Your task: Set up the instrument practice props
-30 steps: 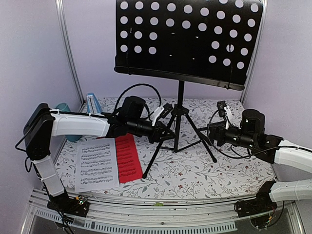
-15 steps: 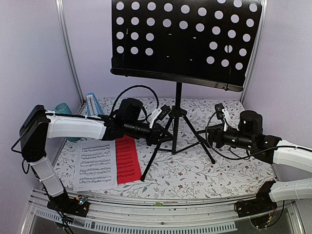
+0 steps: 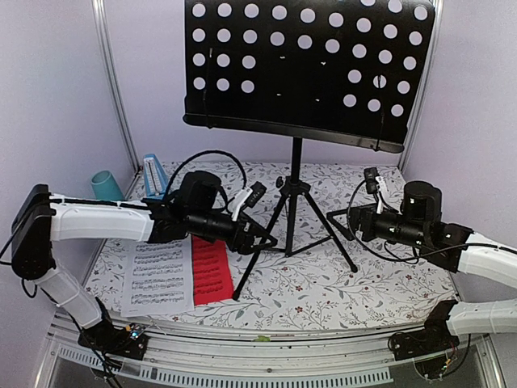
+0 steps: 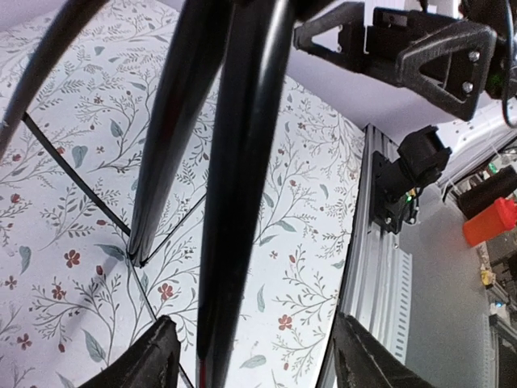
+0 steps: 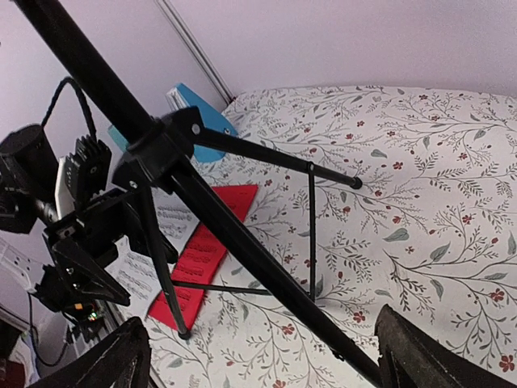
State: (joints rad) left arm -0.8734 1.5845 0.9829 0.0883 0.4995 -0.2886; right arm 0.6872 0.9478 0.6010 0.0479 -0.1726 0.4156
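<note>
**Progress**
- Music stand (image 3: 296, 186): upright on its tripod in the middle of the table (image 3: 380, 283), towards the front edge. This part looks done or nearly done, possibly bar a last positioning.
- Perforated desk (image 3: 291, 105): tilted and bare, with no paper on its ledge.
- White sheet (image 3: 157, 275): flat on the table near the front-left corner, not yet on the stand.
- Red sheet (image 3: 210, 269): flat, lying edge to edge with the white sheet on its right side, just beside the front-left tripod foot. Not yet on the stand.
- Blue metronome (image 3: 153, 174): standing near the back-left corner, beside a teal cup (image 3: 102, 184) that is no part of the set.
- Judged remaining: both sheets onto the desk, and the metronome placed if it needs moving.

**Arms**
- Left arm: stretched low and nearly level from the left edge towards the centre.
- Left claw (image 3: 260, 240): spread. The wrist view shows the front-left tripod leg (image 4: 234, 202) running between its fingers (image 4: 153, 360), nearer one finger, with no pinch evident.
- Right arm: reaching in low from the right edge, forearm nearly level.
- Right claw (image 3: 338, 215): spread wide beside the right tripod leg (image 5: 266, 267). In its wrist view that leg passes between the fingers, close to one of them, and is not gripped.
</note>
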